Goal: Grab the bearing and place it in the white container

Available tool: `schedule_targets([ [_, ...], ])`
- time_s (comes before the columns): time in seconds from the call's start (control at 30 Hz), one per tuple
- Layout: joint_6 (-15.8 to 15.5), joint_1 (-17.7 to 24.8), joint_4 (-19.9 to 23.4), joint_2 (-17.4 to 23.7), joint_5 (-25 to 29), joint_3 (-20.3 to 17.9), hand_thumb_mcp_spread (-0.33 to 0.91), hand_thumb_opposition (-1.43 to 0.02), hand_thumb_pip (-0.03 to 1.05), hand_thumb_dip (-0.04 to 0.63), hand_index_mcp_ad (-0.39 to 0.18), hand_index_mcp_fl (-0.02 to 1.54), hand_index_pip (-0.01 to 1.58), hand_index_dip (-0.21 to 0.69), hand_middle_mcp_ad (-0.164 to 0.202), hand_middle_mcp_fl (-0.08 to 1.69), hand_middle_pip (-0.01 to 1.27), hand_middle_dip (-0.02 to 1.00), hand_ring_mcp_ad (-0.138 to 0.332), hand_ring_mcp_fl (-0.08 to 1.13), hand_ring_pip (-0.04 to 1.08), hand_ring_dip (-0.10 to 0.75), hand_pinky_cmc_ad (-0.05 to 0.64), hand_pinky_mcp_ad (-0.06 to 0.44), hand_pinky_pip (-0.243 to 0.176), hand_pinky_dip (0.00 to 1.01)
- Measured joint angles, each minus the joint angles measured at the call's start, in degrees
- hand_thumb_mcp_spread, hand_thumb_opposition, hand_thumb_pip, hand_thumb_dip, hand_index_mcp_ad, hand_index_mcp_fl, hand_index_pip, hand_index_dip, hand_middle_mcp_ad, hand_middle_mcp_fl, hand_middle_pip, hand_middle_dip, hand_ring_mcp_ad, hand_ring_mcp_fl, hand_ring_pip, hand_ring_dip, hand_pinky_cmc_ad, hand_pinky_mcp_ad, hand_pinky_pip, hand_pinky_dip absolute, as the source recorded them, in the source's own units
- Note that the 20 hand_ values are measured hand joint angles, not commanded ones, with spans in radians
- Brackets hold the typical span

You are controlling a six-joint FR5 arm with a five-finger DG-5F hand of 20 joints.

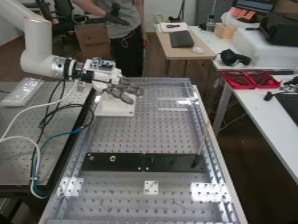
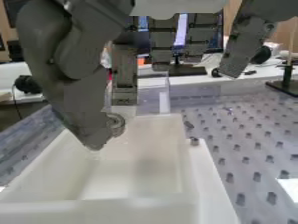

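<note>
One long bench (image 1: pixel 133 135) with a perforated grey metal top carries two flat dark plates (image 1: pixel 174 162), end to end across its nearer half, reaching close to the right edge. One open, white, straight-walled container (image 2: pixel 149 150) stands by the left edge, near the far left corner. The one dark grey robot hand (image 1: pixel 118 91) is over the container. One thin upright rod (image 1: pixel 201 142) stands near the right edge, its foot at the dark plates. Smallest are two round metal pieces (image 1: pixel 112 158) on the left-hand dark plate and one ring-shaped grey metal bearing (image 2: pixel 116 124). In the wrist view, the hand (image 2: pixel 76 75) has its fingers bent; the bearing sits at the thumb's tip, above the container, apparently pinched against a fingertip.
</note>
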Motion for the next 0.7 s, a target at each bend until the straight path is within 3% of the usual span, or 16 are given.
schedule_targets([
  [0.23, 1.07, -0.19, -1.16, -0.04, 0.01, 0.10, 0.33, -0.82, 0.78, 0.253, -0.124, 0.00, 1.35, 0.183, 0.070, 0.00, 0.13, 0.17, 0.126, 0.00, 0.09, 0.075, 0.361, 0.297, -0.059, 0.26],
  [0.47, 0.58, -0.42, -2.05, 0.84, 0.54, 0.83, 0.30, -0.80, 0.80, 0.253, -0.124, 0.00, 1.31, 0.168, 0.070, 0.00, 0.13, 0.17, 0.126, 0.00, 0.09, 0.075, 0.367, 0.297, -0.075, 0.31],
  [0.63, 0.50, -1.20, -2.83, 3.46, 2.24, 1.98, 0.31, -0.80, 0.80, 0.253, -0.124, 0.00, 1.29, 0.157, 0.070, 0.00, 0.13, 0.17, 0.129, 0.00, 0.09, 0.075, 0.367, 0.297, -0.080, 0.32],
  [0.7, 0.54, -1.93, -3.88, 5.27, 3.08, 3.17, 0.28, -0.79, 0.80, 0.253, -0.124, 0.00, 1.21, 0.154, 0.066, 0.00, 0.13, 0.17, 0.126, 0.00, 0.09, 0.075, 0.367, 0.293, -0.089, 0.32],
])
